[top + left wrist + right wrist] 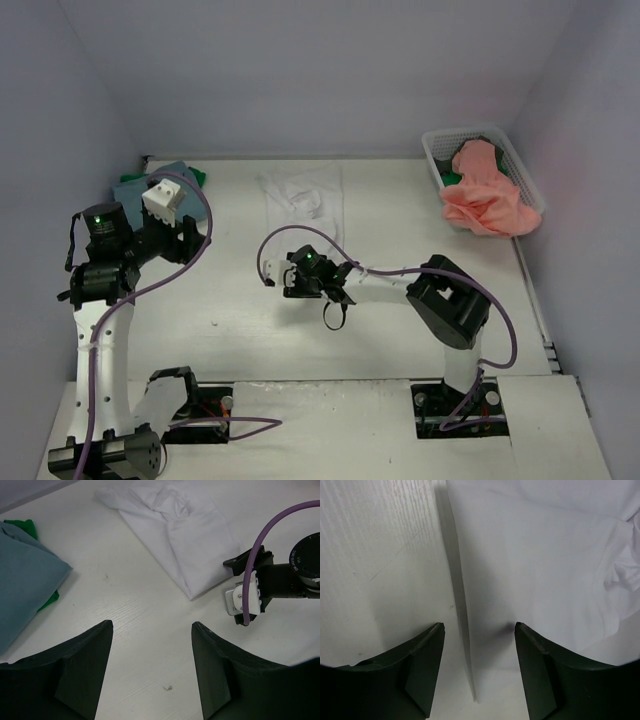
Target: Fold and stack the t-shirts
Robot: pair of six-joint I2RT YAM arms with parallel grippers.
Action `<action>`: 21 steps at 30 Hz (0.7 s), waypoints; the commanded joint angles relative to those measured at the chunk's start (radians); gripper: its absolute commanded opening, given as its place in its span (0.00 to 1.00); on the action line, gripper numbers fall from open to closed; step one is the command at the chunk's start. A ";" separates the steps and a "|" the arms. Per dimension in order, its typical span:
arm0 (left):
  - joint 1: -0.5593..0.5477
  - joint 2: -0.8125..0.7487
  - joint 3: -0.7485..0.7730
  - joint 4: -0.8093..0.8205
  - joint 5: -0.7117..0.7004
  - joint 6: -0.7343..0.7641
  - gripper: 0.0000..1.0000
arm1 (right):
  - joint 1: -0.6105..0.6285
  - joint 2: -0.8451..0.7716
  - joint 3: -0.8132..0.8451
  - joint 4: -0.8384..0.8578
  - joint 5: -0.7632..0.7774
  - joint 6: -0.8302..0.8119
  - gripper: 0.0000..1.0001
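On the desk (250, 340) a white t-shirt (305, 200) lies mid-far, a teal t-shirt (140, 188) rests on a green t-shirt (200, 176) far left, and a salmon t-shirt (487, 195) spills from the basket (470, 133) far right. The right tool (479, 630), fingers apart and empty, sits above the white t-shirt's edge; the left tool (152, 630), likewise apart, hangs over bare desk.

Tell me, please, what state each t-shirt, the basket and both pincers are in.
white t-shirt: flat on table, partly folded, collar end rumpled.
light blue t-shirt: laid flat on green t-shirt.
pink t-shirt: crumpled, spilling over basket rim.
left pincer: open, empty.
right pincer: open, straddling white t-shirt's edge.
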 commanded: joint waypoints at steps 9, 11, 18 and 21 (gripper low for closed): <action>0.008 0.016 0.033 0.050 0.019 0.002 0.59 | -0.050 0.124 0.037 -0.027 -0.025 -0.046 0.56; 0.010 0.022 0.033 0.050 0.020 0.003 0.59 | -0.068 0.141 0.054 -0.033 -0.036 -0.051 0.56; 0.009 0.027 0.046 0.045 0.028 0.000 0.59 | -0.099 0.186 0.083 -0.071 -0.061 -0.067 0.47; 0.009 0.028 0.047 0.045 0.031 -0.003 0.59 | -0.102 0.195 0.089 -0.095 -0.097 -0.067 0.31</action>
